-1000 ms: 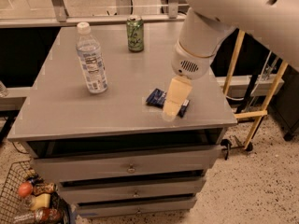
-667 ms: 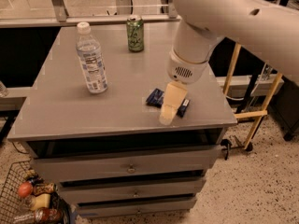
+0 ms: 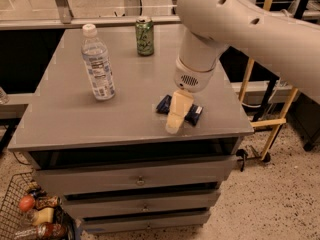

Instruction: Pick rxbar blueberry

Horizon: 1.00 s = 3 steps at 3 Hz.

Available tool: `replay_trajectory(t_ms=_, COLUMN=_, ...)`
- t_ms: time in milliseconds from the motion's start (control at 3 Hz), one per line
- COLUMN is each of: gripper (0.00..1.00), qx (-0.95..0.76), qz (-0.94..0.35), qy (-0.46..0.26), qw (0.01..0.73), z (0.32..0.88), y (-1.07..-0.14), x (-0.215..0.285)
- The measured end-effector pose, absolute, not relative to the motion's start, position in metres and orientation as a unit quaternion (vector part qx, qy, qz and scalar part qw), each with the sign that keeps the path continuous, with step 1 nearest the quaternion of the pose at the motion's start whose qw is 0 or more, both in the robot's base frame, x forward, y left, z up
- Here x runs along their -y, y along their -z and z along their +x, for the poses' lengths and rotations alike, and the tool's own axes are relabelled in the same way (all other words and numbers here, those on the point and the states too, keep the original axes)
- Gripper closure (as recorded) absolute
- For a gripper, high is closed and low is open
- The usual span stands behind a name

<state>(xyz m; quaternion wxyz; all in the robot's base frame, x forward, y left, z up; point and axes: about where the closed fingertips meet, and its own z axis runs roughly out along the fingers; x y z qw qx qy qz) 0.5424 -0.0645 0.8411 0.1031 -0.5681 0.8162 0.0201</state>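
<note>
Rxbar blueberry (image 3: 195, 114), a small flat navy glossy-wrapped bar, lies unmoved near the grey table (image 3: 100, 129) front-right edge; my cream gripper (image 3: 174, 123) has edged lower across it, grip state I cannot tell, so I judge the pick pending.

The grey tabletop (image 3: 125, 109) carries a clear plastic water bottle (image 3: 98, 64), a green drink can (image 3: 144, 36) and a flat navy-wrapped bar (image 3: 195, 114). The gripper (image 3: 173, 125) is over that bar, perhaps touching.

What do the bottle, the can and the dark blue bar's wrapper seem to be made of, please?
Clear water bottle: see-through plastic, likely. Green drink can: probably metal, silvery rim. Dark navy snack bar: glossy film wrapper, it seems, partly hidden beneath the cream gripper.
</note>
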Motion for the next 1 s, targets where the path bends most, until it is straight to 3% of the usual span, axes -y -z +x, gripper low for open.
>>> replay_trajectory(t_ms=333, gripper=0.0, qx=-0.816, qz=-0.568, qy=-0.025, qw=0.101, z=0.55, y=-0.828, x=0.059)
replay_trajectory(t_ms=667, gripper=0.15, qx=-0.819, qz=-0.564, qy=-0.025, qw=0.1, z=0.557, y=-0.821, x=0.06)
replay_trajectory(t_ms=1000, gripper=0.39, qx=-0.822, qz=-0.561, qy=-0.027, qw=0.098, z=0.561, y=-0.817, x=0.063)
